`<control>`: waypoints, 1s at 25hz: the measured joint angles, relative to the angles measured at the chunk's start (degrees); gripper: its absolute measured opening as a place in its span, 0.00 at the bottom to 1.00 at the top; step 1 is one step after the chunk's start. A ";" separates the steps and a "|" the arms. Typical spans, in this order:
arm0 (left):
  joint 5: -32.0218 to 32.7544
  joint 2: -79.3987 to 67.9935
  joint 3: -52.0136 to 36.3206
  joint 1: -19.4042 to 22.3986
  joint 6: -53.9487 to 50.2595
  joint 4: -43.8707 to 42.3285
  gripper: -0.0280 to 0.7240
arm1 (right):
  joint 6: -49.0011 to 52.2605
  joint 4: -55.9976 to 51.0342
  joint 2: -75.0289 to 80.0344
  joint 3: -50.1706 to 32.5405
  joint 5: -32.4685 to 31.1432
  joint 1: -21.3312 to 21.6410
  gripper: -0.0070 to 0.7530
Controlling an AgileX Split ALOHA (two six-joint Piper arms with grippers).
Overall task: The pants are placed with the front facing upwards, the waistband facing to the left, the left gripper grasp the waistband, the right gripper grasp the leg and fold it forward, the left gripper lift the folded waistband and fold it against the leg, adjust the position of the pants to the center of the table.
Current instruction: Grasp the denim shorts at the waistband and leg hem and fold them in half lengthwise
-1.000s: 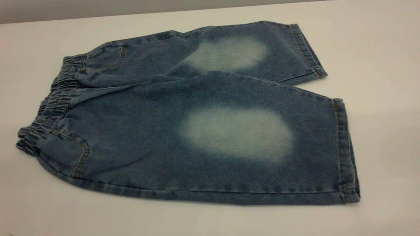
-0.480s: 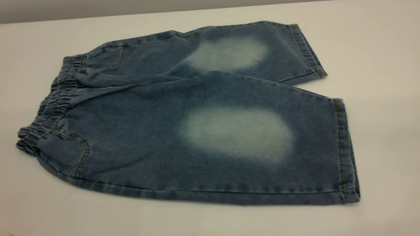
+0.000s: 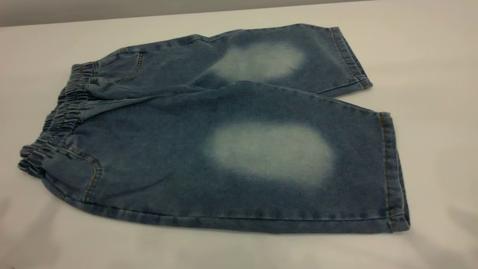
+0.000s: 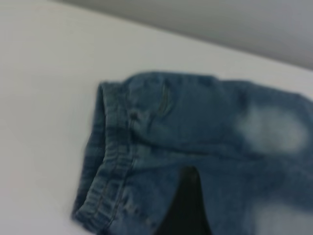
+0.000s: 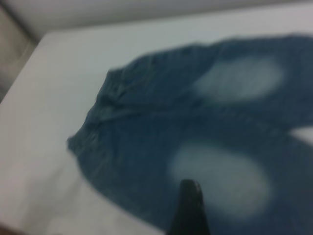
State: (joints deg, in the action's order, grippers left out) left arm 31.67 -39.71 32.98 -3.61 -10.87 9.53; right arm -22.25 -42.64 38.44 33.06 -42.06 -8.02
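Exterior view: one pair of pants (image 3: 209, 149) lies flat on my bench (image 3: 429, 56), front side up. The waistband (image 3: 61, 116) points to the view's left, puckered in ridges. Two legs run toward the right, the near leg overlapping the far one along the middle. Two pale faded ovals, one on each leg front. Two stitched hems at the right end, the far one set well back from the near one. Two curved pocket seams in tan thread, one by each end of the waistband. Neither of my end effectors shows in this view, and nothing touches the cloth.

Left wrist view: one dark tip of my left end effector (image 4: 186, 208) juts in at the picture's edge, over the pants (image 4: 195, 122) just beside the waistband (image 4: 110, 161). I count only that single dark shape, so I cannot tell whether the fingers are spread or pressed together. The waistband lies on the bench (image 4: 44, 73) ungrasped. Two pale patches show partly.

Right wrist view: one dark tip of my right end effector (image 5: 188, 208) shows above the near leg of the pants (image 5: 146, 137), close to one faded oval. Again one shape only; spread or pressed together, I cannot tell. Two ovals in view, bench (image 5: 63, 63) around the cloth.
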 joint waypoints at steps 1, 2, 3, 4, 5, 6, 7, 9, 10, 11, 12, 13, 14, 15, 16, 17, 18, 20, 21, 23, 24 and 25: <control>-0.67 -2.65 -0.06 0.00 0.00 -0.17 0.80 | -2.42 -2.48 2.30 0.00 -0.37 0.00 0.66; -1.18 -4.82 -0.19 0.00 0.00 -0.32 0.80 | -4.41 -4.52 4.50 0.00 -0.49 0.00 0.66; -1.63 -7.40 -0.19 0.00 -0.09 -0.36 0.80 | -6.75 -6.90 6.27 0.00 -0.49 0.00 0.66; -2.85 -9.92 -0.19 0.00 -0.58 -0.29 0.80 | -8.97 -9.11 8.29 0.00 -0.49 0.00 0.66; -4.61 -11.98 -0.19 0.00 -1.41 0.07 0.80 | -11.16 -11.14 9.94 0.00 -0.49 0.00 0.66; -6.47 -14.44 -0.19 0.00 -2.28 0.33 0.80 | -12.86 -12.84 11.80 0.00 -0.54 0.00 0.66; -7.77 -16.90 -0.19 0.00 -2.40 0.39 0.80 | -14.71 -14.76 13.57 0.00 -0.90 0.00 0.66; -9.51 -21.27 -0.24 0.07 -2.34 0.27 0.80 | -17.78 -17.44 16.49 -0.05 -1.38 0.00 0.66; -9.82 -23.56 -0.30 0.07 -2.34 -0.11 0.80 | -19.19 -18.44 17.91 -0.05 -1.50 0.00 0.66; -9.68 -25.83 -0.30 0.12 -2.42 -0.54 0.80 | -20.27 -19.07 19.16 -0.05 -1.50 0.00 0.66; -9.74 -28.00 -0.37 0.43 -2.60 -0.54 0.80 | -21.04 -19.12 20.25 -0.05 -1.50 0.00 0.66; -9.91 -29.71 -0.37 1.00 -2.76 -0.54 0.80 | -21.68 -19.12 21.02 -0.05 -1.50 0.00 0.66; -10.51 -31.60 -0.37 1.86 -2.85 -0.54 0.80 | -22.01 -19.12 21.72 -0.05 -1.50 0.00 0.66; -11.04 -33.32 -0.37 2.95 -2.85 -0.54 0.80 | -22.37 -19.12 22.19 -0.05 -1.57 0.00 0.66; -10.99 -34.53 -0.37 3.99 -2.90 -0.54 0.80 | -22.80 -19.12 22.32 -0.05 -1.62 0.00 0.66; -10.38 -35.69 -0.37 5.40 -2.90 -0.54 0.80 | -23.02 -19.12 22.32 -0.05 -1.75 0.00 0.66; -9.61 -36.44 -0.37 6.83 -2.84 -0.54 0.80 | -23.02 -19.12 22.32 -0.05 -1.75 0.00 0.66; -8.01 -36.65 -0.48 9.31 -2.40 -0.54 0.80 | -23.02 -19.12 22.32 -0.05 -1.80 0.00 0.66; -8.10 -36.59 -0.75 10.34 -2.40 -0.49 0.80 | -23.02 -19.12 22.32 -0.05 -1.80 0.00 0.66; -9.06 -36.71 -1.89 11.19 -2.69 -0.49 0.80 | -23.02 -19.16 22.27 -0.05 -1.95 0.00 0.66; -10.03 -36.89 -2.67 11.19 -3.29 -0.43 0.80 | -23.08 -19.16 22.27 -0.05 -1.95 0.00 0.66; -11.25 -37.02 -3.40 11.19 -3.58 -0.34 0.80 | -23.15 -19.16 22.27 -0.05 -2.00 0.00 0.66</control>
State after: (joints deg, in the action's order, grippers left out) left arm 20.42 -76.73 29.58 7.58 -14.45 9.20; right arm -45.40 -61.80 60.71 33.01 -44.06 -8.02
